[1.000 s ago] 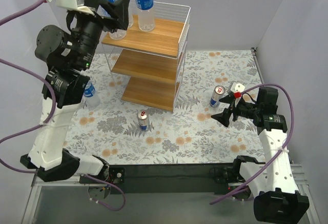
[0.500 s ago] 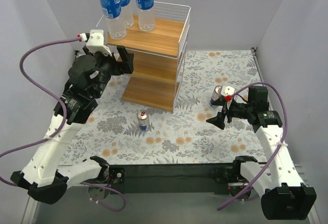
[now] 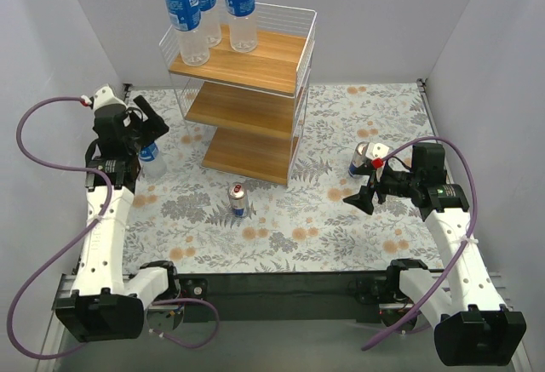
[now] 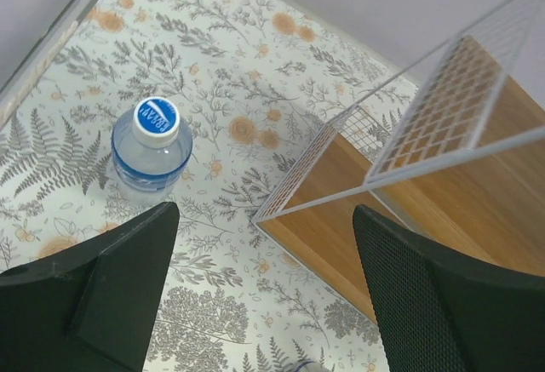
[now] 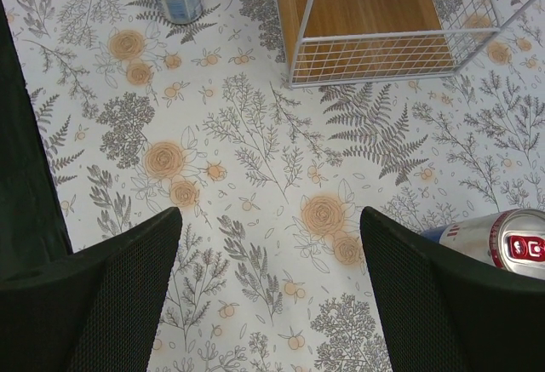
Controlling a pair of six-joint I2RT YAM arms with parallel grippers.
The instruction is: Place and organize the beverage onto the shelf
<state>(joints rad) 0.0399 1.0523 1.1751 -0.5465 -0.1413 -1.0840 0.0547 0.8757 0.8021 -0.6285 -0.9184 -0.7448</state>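
Your left gripper (image 4: 266, 212) just dropped off the shelf (image 3: 268, 57), spread over the bottle (image 4: 146, 146) mid-left; that's next; right gripper (image 5: 271, 214) is spread too.

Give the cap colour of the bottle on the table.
The cap is blue with white print; best in left wrist view.

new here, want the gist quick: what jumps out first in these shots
The tall shelf stands at the back with three bottles on its top tier's left end. A fourth bottle stands on the floral table left of it, near the open left claw. One can sits before the shelf, another can by the right claw.
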